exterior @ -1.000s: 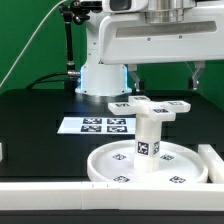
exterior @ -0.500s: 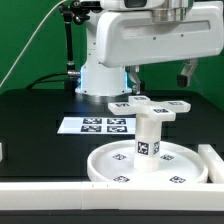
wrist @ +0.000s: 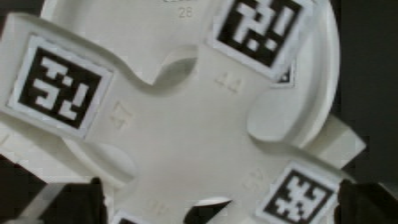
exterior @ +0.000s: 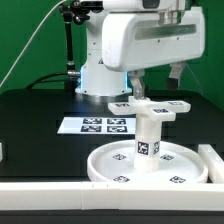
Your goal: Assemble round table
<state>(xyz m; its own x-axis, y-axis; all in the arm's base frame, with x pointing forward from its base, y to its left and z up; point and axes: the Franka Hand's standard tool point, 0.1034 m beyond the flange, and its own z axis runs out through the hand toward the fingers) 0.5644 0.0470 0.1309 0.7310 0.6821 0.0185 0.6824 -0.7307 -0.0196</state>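
From my station the marker board (exterior: 95, 125) lies flat on the right of the desk (exterior: 40, 120), well apart from the work, so I don't worry about it. The risk is to its left, near the front: the round disc (exterior: 110, 165) carries the post (exterior: 150, 135) upright at its middle, and the cross-shaped piece (exterior: 150, 105) sits across the post's top. I can't tell whether that stack is fastened or only resting. If it is loose, an off-centre descent could push one arm of the cross, tilt it on the post or topple the whole column. A turn applied before the parts seat squarely could also jam them or drag the disc across the desk.

The gripper (exterior: 157, 80) hovers just above the cross, touching nothing. Its jaws stand well apart and hold nothing. The wrist view is filled by the cross (wrist: 178, 110) and its tags, with the finger tips showing at the bottom corners.
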